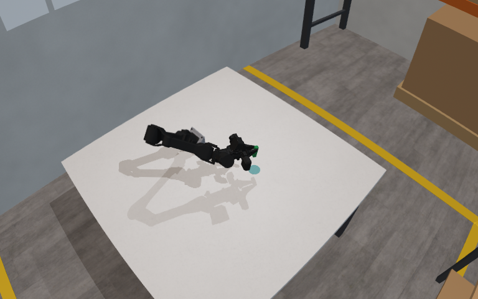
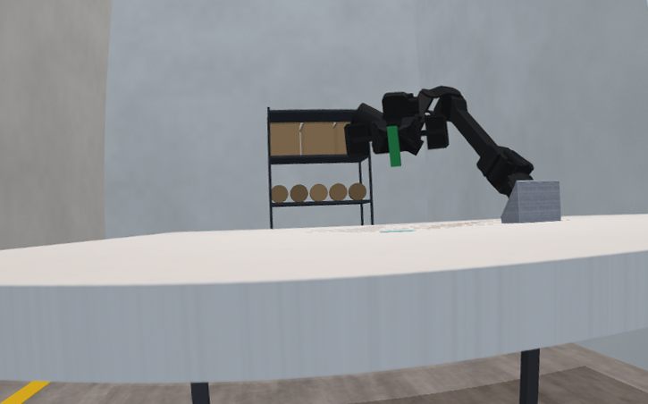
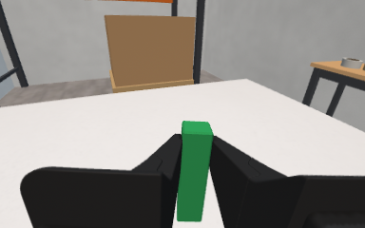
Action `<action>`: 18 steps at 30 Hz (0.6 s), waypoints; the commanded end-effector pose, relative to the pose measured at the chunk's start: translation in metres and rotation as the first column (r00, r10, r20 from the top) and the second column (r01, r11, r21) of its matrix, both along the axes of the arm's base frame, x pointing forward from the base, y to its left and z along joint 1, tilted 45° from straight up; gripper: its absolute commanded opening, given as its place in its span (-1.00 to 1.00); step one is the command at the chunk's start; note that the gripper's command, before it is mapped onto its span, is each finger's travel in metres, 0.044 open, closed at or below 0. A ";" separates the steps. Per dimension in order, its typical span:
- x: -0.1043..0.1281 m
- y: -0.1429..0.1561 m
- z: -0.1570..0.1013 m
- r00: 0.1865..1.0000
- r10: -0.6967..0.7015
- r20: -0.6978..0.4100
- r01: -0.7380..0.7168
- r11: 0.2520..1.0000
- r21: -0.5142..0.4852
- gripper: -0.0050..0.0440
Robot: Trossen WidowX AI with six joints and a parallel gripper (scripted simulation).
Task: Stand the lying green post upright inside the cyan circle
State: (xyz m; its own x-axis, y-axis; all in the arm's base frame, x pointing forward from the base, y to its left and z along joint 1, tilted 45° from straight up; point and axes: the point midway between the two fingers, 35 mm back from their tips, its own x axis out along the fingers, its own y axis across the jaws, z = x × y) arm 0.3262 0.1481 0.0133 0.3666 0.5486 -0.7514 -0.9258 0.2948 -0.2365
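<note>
A warehouse: yellow floor lines (image 1: 327,116), a big carton (image 1: 444,66) on racking, and a shelf unit (image 2: 269,137) holding boxes and rolls.

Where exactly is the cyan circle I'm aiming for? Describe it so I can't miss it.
Start from the white table and follow the black arm out to its pincer, which is shut on the green post, held well above the surface. The cyan circle lies flat on the table right beside the pincer's tip in the top view. It is the only coloured patch among grey shadows.
</note>
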 end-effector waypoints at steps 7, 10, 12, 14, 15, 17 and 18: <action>-0.002 0.000 0.012 0.997 0.028 0.069 -0.031 0.999 0.037 -0.70; -0.002 0.001 0.013 0.997 0.032 0.072 -0.035 0.999 0.038 -0.70; 0.000 0.001 0.011 0.997 0.026 0.066 -0.029 0.999 0.036 -0.70; 0.000 0.001 0.011 0.997 0.026 0.066 -0.029 0.999 0.036 -0.70; 0.000 0.001 0.011 0.997 0.026 0.066 -0.029 0.999 0.036 -0.70; 0.000 0.001 0.011 0.997 0.026 0.066 -0.029 0.999 0.036 -0.70; 0.000 0.001 0.011 0.997 0.026 0.066 -0.029 0.999 0.036 -0.70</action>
